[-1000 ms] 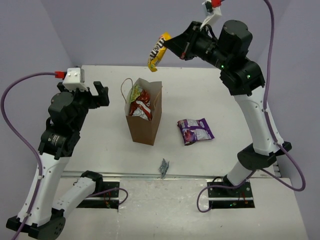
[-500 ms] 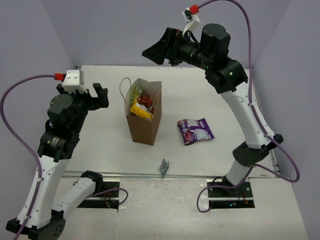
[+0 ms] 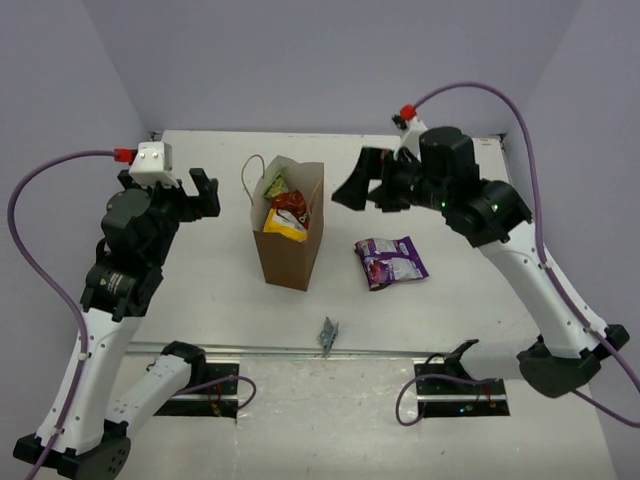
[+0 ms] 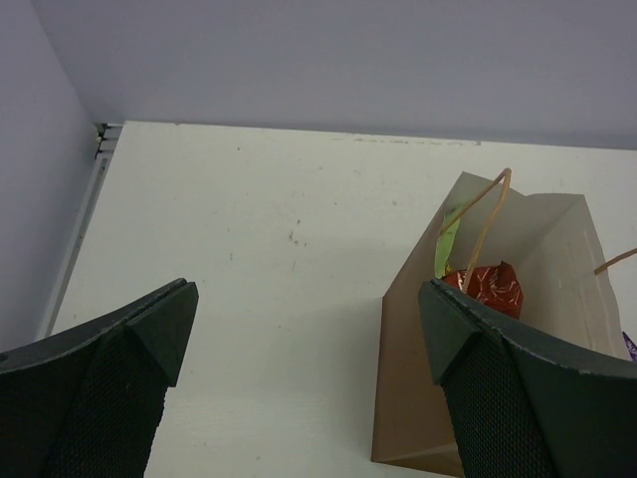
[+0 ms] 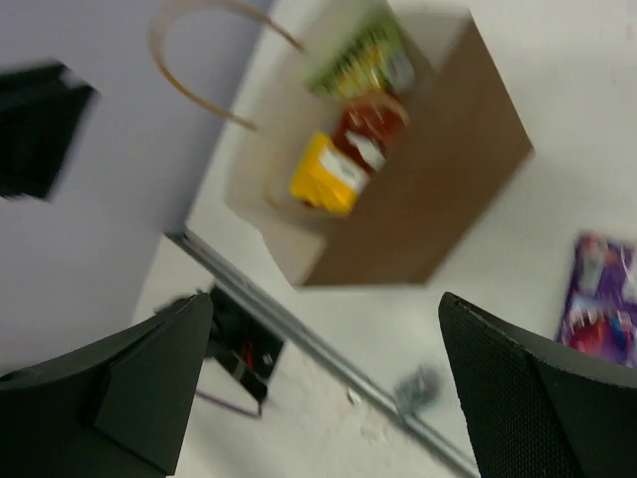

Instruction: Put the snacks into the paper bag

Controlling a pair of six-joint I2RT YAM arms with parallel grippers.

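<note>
The brown paper bag (image 3: 290, 255) stands upright mid-table with its mouth open. Inside it lie a yellow bar (image 3: 284, 225), a red chip bag (image 3: 293, 203) and a green packet (image 3: 273, 185). A purple packet (image 3: 390, 261) lies flat on the table to the bag's right. My right gripper (image 3: 366, 189) hangs open and empty in the air between the bag and the purple packet (image 5: 599, 307); its blurred wrist view looks down on the bag (image 5: 438, 199) and the yellow bar (image 5: 328, 175). My left gripper (image 3: 172, 193) is open and empty, left of the bag (image 4: 413, 398).
A small grey foil scrap (image 3: 328, 334) lies near the table's front edge, by the metal rail. The bag's loop handle (image 3: 247, 175) sticks up on its left side. Purple walls close in the back and sides.
The right gripper let go of the yellow bar, which now lies in the bag. That arm then swung down from high above the bag to its right. The left arm stayed put.
</note>
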